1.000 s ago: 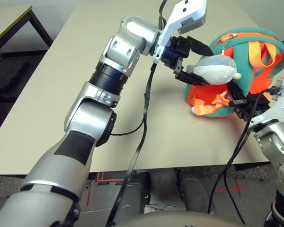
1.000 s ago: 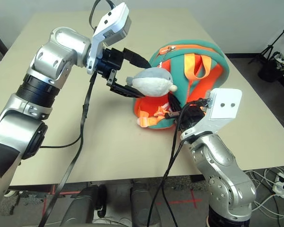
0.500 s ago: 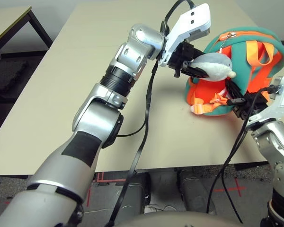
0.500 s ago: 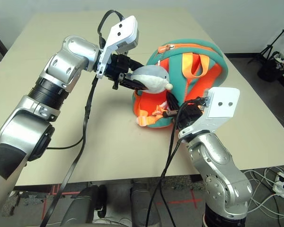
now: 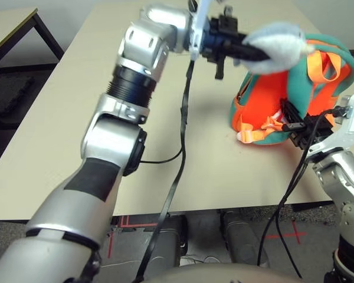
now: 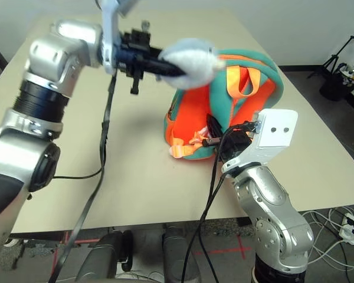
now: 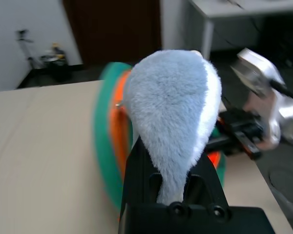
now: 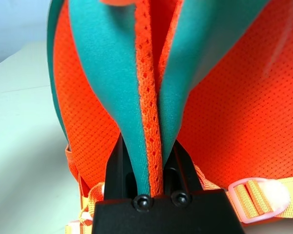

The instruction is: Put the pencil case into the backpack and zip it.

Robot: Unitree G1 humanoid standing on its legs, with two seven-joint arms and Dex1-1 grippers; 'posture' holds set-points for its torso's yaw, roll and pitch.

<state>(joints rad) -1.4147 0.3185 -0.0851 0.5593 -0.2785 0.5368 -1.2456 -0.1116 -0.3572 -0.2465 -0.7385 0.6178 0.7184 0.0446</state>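
On the surface [image 5: 159, 118], one backpack [image 5: 259, 97]; two claws, left [image 7: 173, 195] shut on one plush charm [image 7: 173, 107], right [image 8: 158, 195] pinching one strap [image 8: 151, 122]. Can't spot the pencil case tbh.

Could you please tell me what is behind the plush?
Behind the plush is the upper part of the backpack, with its teal edge and orange zipper strip. The part directly covered cannot be seen.
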